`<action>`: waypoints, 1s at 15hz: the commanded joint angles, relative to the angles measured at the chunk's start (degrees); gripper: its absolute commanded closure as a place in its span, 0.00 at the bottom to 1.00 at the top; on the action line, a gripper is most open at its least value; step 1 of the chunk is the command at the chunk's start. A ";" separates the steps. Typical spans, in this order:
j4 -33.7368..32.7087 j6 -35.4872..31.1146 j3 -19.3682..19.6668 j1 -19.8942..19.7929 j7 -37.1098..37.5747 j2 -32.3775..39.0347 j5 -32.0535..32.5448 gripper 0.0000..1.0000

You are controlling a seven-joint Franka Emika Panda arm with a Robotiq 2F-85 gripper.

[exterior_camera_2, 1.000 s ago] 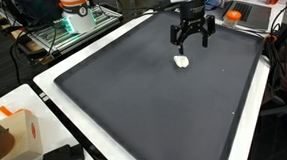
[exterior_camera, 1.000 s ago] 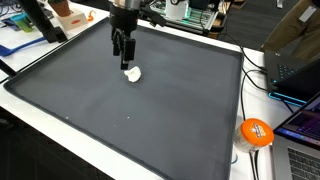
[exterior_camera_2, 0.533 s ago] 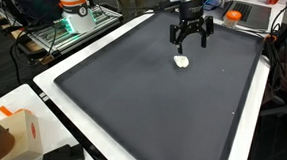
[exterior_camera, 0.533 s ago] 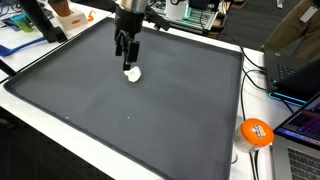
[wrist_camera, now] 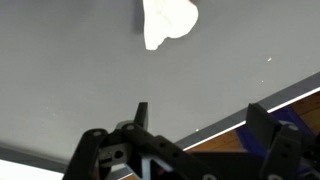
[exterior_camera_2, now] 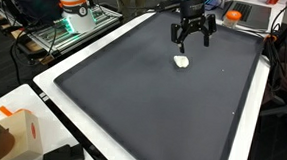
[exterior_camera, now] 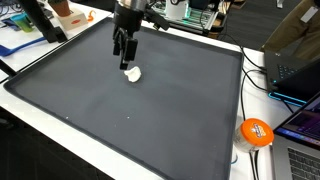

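Observation:
A small white lump [exterior_camera: 133,73] lies on the dark grey mat [exterior_camera: 150,110]; it also shows in the other exterior view [exterior_camera_2: 183,61] and at the top of the wrist view [wrist_camera: 167,22]. My gripper [exterior_camera: 124,60] hangs just above and behind the lump, fingers spread wide and empty; it shows the same way in the other exterior view [exterior_camera_2: 190,39]. In the wrist view the gripper [wrist_camera: 198,115] has its two black fingers [wrist_camera: 141,115] far apart, with nothing between them. The lump lies apart from the fingers.
The mat has a dark rim [exterior_camera: 235,110]. A jar with an orange lid [exterior_camera: 256,132] sits beyond the mat near laptops and cables. A wooden block [exterior_camera_2: 20,131] and a plant stand at a corner. Clutter and another robot base [exterior_camera_2: 73,8] line the far edges.
The gripper has stayed at the same height above the white lump; the lump has not moved.

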State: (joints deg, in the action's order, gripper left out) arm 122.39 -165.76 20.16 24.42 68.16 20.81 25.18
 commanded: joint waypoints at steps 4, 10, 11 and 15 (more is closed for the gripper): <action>-0.01 0.33 2.85 2.98 1.84 -0.45 3.76 0.00; 0.76 0.16 4.71 5.14 2.48 -0.30 6.18 0.00; 1.33 0.37 3.25 4.21 0.67 -0.50 4.86 0.00; 2.95 0.61 1.60 3.64 -1.23 -1.11 4.28 0.00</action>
State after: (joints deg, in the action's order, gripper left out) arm 123.40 -165.84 23.31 28.98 69.24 20.82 30.51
